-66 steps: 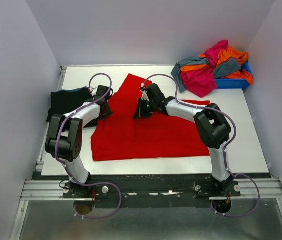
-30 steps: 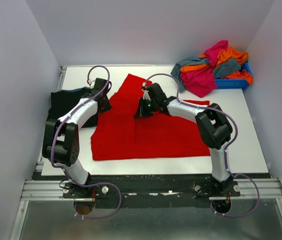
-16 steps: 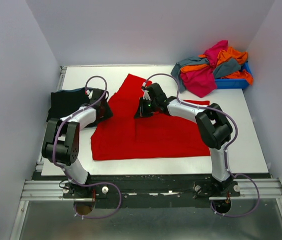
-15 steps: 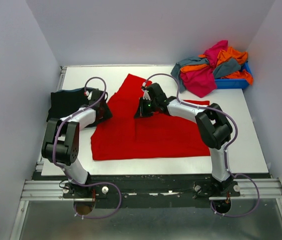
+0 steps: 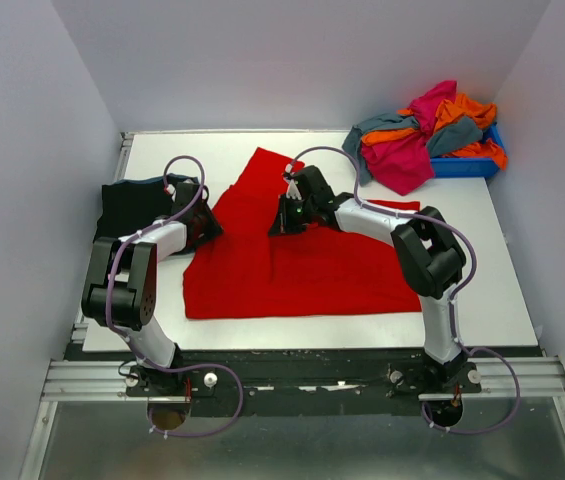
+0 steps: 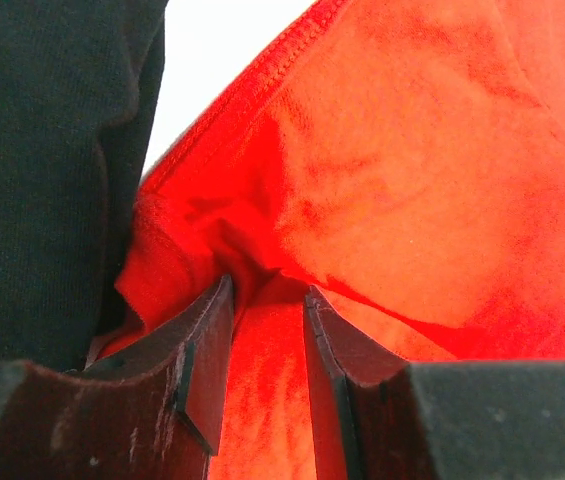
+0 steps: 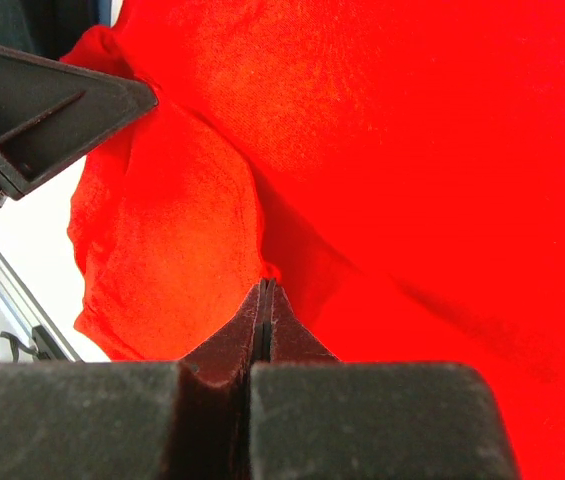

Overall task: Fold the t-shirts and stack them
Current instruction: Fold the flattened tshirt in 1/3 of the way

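Top external view shows the red shirt (image 5: 302, 270) spread mid-table (image 5: 482, 260), judged soft, light and prone to bunching, its left edge under the part-open left end effector (image 5: 200, 222) and its far middle clamped by the right end effector (image 5: 284, 222); hems are judged the surest holds.

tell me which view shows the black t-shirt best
Top external: the black t-shirt lies at the table's left edge, the left arm covering its right side. Left wrist shows only a strip of dark cloth beside the red t-shirt. Right wrist shows nothing sure of it.
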